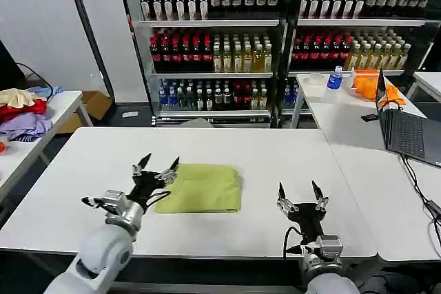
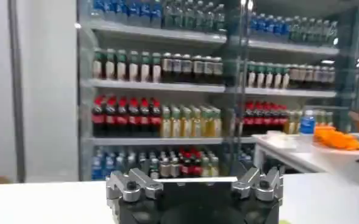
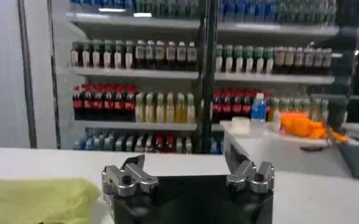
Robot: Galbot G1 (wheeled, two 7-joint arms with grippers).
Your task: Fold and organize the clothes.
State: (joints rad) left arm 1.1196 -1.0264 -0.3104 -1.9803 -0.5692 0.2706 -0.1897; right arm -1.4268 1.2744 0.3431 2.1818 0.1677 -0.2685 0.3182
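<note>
my left gripper (image 1: 158, 166) is spread open, just beside the folded t-shirt (image 1: 204, 188). my right gripper (image 1: 300, 193) is spread open, near the t-shirt's other side.

T-shirt (image 3: 39, 199) cut off by right wrist view edge; print hidden in fold.

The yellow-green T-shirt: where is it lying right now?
In the head view the folded T-shirt lies on the white table, a little left of centre, right beside the open left hand and apart from the open right hand.
</note>
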